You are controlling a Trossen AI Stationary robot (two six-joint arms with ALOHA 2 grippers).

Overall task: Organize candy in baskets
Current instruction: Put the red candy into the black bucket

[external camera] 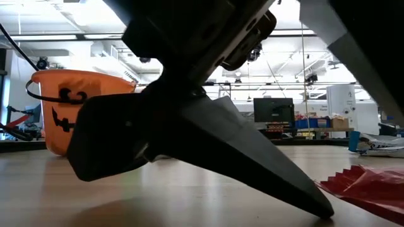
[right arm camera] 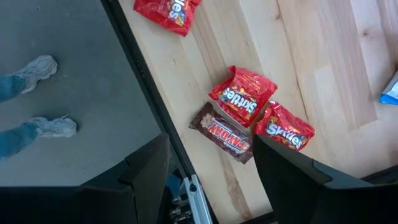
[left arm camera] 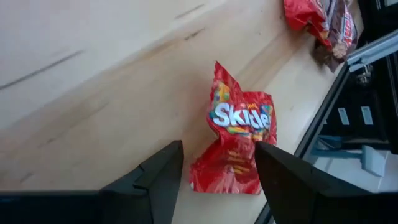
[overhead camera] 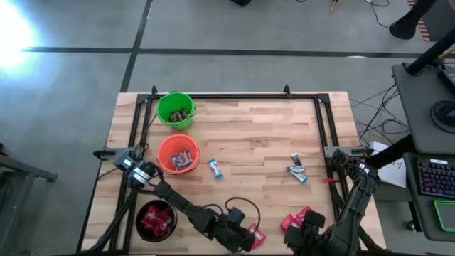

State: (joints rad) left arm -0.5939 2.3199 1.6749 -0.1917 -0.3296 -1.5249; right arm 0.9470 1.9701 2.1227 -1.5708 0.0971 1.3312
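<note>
My left gripper [overhead camera: 247, 238] is low at the table's near edge, open. Its fingers [left arm camera: 163, 179] stand on either side of the near end of a red Skittles packet [left arm camera: 239, 134], which lies flat on the wood; I see no touch. My right gripper [overhead camera: 311, 239], also open, hovers over the near edge beside two red packets [right arm camera: 243, 93] and a brown PayDay bar [right arm camera: 221, 133]. Blue-and-white candies [overhead camera: 215, 168] lie mid-table, with more [overhead camera: 298, 171] to the right. The green bucket [overhead camera: 175, 110], the orange bucket [overhead camera: 178, 154] and the black bucket [overhead camera: 156, 220] stand on the left.
A black metal frame [overhead camera: 323, 128] runs round the tabletop. The black bucket holds red packets, the orange one blue-and-white ones, the green one dark ones. A person's shoes [right arm camera: 42, 66] stand on the floor off the near edge. Bare wood lies in the middle.
</note>
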